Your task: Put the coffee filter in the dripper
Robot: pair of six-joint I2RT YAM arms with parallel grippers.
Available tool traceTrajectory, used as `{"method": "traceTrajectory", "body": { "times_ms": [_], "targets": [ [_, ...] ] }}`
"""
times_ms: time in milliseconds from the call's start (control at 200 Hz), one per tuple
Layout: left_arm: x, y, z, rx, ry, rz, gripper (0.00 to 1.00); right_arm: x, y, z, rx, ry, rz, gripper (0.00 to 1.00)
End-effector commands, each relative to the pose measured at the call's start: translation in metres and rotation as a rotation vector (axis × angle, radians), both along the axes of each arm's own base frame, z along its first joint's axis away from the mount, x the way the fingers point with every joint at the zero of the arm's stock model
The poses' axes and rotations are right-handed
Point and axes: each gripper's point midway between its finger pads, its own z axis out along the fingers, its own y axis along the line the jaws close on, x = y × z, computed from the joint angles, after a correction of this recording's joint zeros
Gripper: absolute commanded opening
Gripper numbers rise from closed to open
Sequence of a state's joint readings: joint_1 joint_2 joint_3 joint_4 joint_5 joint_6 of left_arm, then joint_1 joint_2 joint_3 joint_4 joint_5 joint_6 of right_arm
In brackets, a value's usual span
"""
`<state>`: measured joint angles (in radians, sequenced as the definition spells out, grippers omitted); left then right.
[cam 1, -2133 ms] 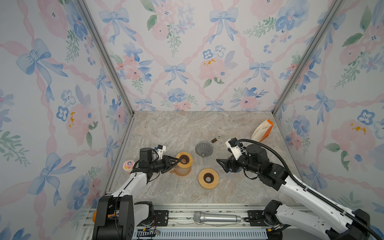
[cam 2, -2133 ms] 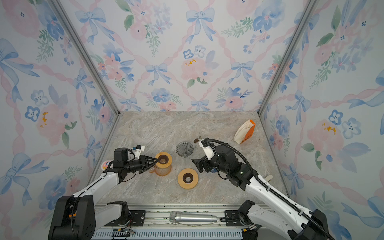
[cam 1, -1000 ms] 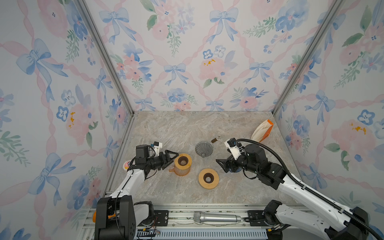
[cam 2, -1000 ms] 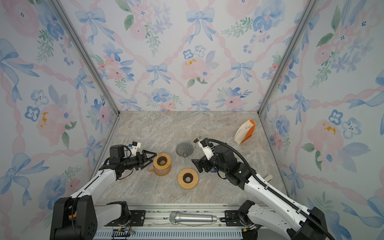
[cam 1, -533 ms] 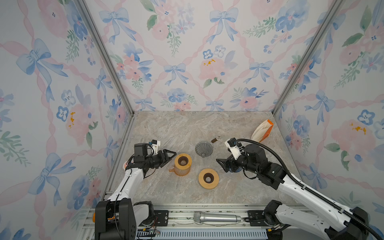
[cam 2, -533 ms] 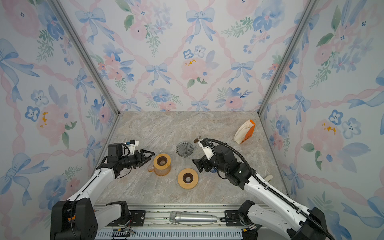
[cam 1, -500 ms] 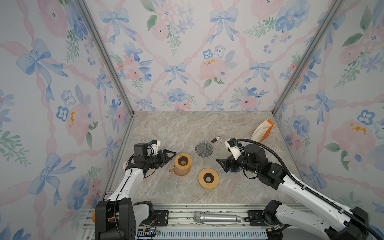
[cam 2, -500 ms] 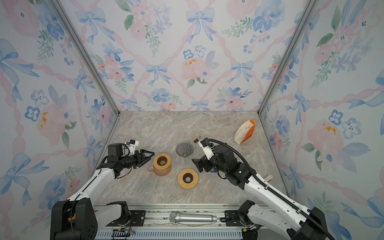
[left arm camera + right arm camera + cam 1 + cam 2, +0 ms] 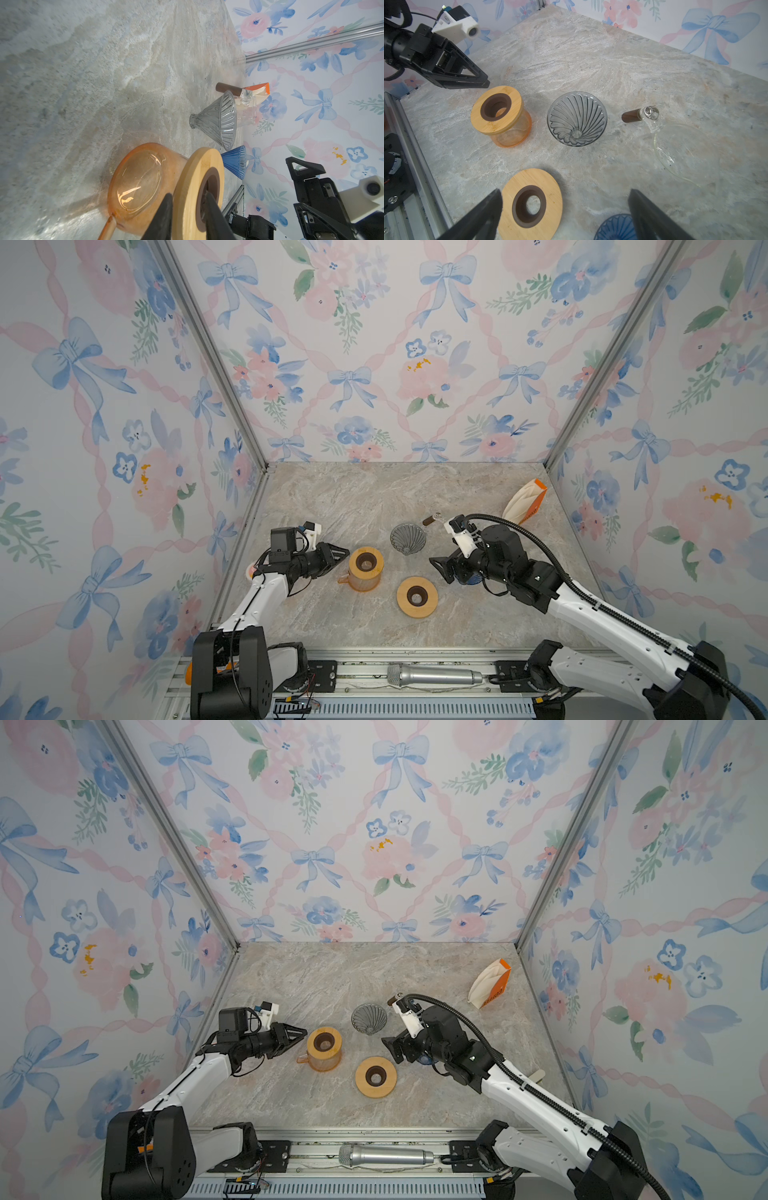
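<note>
- Right gripper [image 9: 439, 569], jaws spread wide and empty: the step in hand is judged to be the reach for the dripper, not yet finished. Next it must swing left to the grey ribbed cone mid-table and close there.
- Right arm [image 9: 582, 605]: stretched low from the front right corner, wrist over a blue cone [image 9: 614, 228].
- Left gripper [image 9: 343, 552]: jaws narrowed to a slim gap, holding nothing, tips just beside the wooden ring [image 9: 355, 569] on the orange jar [image 9: 364, 583].
- Coffee filter [image 9: 524, 502]: in its packet, leaning at the far right corner.
- Dripper [image 9: 408, 538]: grey ribbed cone, upright, mid-table, empty.
</note>
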<state>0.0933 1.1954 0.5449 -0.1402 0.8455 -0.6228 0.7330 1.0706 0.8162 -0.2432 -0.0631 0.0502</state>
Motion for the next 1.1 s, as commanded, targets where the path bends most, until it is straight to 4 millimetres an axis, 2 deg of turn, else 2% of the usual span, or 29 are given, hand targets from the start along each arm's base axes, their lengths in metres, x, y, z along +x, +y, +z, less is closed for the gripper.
{"method": "traceTrajectory", "body": {
  "times_ms": [0, 50, 220, 370, 485, 665, 790, 885, 915, 950, 1090],
  "targets": [
    [-0.006, 0.004, -0.018, 0.031, 0.041, 0.006, 0.24, 0.000, 0.010, 0.004, -0.045, 0.019, 0.012, 0.98],
    [-0.006, 0.004, -0.020, 0.035, 0.047, 0.006, 0.22, 0.000, 0.015, 0.002, -0.063, 0.028, 0.018, 1.00],
    [-0.005, 0.007, -0.028, 0.057, 0.061, 0.011, 0.22, 0.005, 0.034, -0.009, -0.114, 0.080, 0.016, 0.85],
    [-0.005, 0.008, -0.034, 0.067, 0.076, 0.006, 0.21, 0.014, 0.049, -0.016, -0.130, 0.156, -0.016, 0.66],
    [-0.005, 0.008, -0.039, 0.071, 0.088, 0.001, 0.21, 0.011, 0.065, -0.023, -0.168, 0.172, 0.013, 0.51],
    [-0.006, 0.009, -0.041, 0.075, 0.098, 0.013, 0.20, 0.009, 0.084, -0.046, -0.238, 0.243, 0.035, 0.20],
    [-0.011, 0.007, -0.043, 0.070, 0.112, 0.017, 0.20, 0.011, 0.094, -0.051, -0.227, 0.272, 0.025, 0.07],
    [-0.012, 0.005, -0.043, 0.070, 0.113, 0.013, 0.20, 0.009, 0.104, -0.055, -0.235, 0.287, 0.061, 0.00],
    [-0.013, 0.003, -0.042, 0.067, 0.113, 0.011, 0.20, 0.006, 0.106, -0.054, -0.237, 0.291, 0.080, 0.00],
    [-0.013, 0.003, -0.041, 0.067, 0.111, 0.011, 0.20, 0.005, 0.110, -0.066, -0.269, 0.313, 0.095, 0.00],
    [-0.013, 0.002, -0.039, 0.069, 0.106, 0.010, 0.20, -0.001, 0.119, -0.075, -0.294, 0.343, 0.139, 0.00]
  ]
}}
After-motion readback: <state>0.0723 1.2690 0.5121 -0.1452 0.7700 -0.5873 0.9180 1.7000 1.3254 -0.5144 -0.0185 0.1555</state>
